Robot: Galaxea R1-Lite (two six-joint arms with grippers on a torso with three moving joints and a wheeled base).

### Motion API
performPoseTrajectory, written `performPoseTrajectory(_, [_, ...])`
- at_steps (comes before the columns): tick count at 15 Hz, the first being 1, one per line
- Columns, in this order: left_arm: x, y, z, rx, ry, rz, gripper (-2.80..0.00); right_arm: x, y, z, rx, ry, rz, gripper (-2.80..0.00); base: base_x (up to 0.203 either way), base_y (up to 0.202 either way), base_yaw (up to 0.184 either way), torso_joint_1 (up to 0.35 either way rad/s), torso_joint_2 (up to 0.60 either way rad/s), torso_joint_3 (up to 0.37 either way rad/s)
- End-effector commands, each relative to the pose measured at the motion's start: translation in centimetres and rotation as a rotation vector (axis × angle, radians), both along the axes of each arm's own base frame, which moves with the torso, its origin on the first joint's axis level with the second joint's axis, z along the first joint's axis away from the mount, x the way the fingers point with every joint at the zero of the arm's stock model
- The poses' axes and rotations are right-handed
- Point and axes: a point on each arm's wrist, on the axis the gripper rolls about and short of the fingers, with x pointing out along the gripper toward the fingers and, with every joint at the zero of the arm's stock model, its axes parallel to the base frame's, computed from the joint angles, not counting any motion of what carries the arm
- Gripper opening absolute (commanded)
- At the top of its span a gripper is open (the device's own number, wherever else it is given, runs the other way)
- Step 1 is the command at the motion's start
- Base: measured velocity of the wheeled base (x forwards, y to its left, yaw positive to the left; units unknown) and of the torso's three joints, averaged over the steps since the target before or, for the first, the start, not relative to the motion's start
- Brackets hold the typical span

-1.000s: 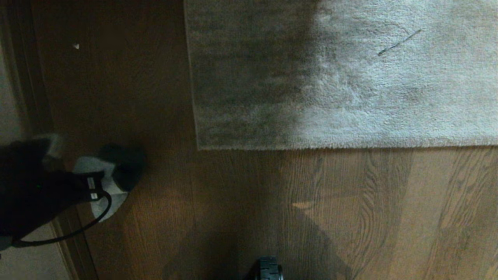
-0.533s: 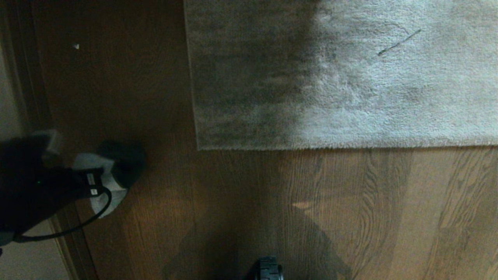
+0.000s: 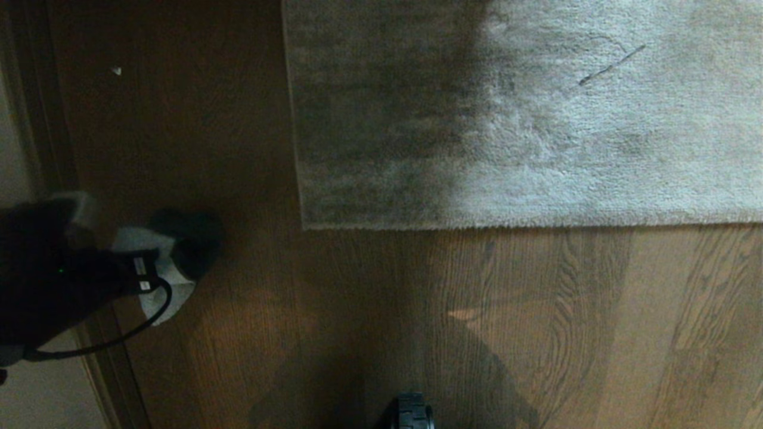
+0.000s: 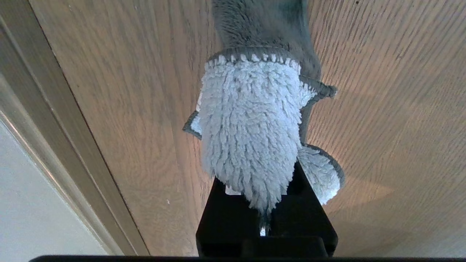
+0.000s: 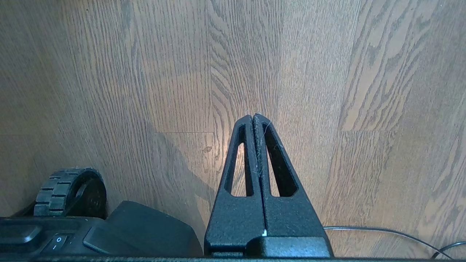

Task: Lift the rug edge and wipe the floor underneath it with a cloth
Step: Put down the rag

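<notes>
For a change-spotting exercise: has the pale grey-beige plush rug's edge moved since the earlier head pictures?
No. The rug edge lies flat, its corner unchanged against the dark brown wooden floor's grain.

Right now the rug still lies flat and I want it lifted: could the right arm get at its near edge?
Probably yes: the right gripper is shut on nothing over bare floor, and nothing lies before the rug edge. The left gripper holds the cloth.

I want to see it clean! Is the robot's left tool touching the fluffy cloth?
Touching. The left wrist view shows the cloth pinched in the left tool, draping over its fingers above the floor.
</notes>
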Motion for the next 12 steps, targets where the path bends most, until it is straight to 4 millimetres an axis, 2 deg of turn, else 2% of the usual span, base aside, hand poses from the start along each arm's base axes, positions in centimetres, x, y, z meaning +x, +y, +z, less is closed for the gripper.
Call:
performPoseTrajectory(1, [0.22, -0.02, -0.11, -0.001, 0.003, -0.004, -2.80, 0.01, 0.00, 0.00, -0.001, 0.002, 0.000, -2.80, 0.000, 0.000, 0.000, 0.000, 0.00, 0.000])
performPoseTrajectory(2, [0.37, -0.03, -0.13, 0.000, 0.004, -0.003, 0.00, 0.01, 0.00, 0.00, -0.001, 0.002, 0.000, -2.80, 0.000, 0.000, 0.000, 0.000, 0.00, 0.000])
performPoseTrajectory(12, [0.76, 0.00, 0.03, 0.000, -0.003, -0.010, 0.00, 0.01, 0.00, 0.00, -0.001, 0.001, 0.000, -2.80, 0.000, 0.000, 0.000, 0.000, 0.00, 0.000])
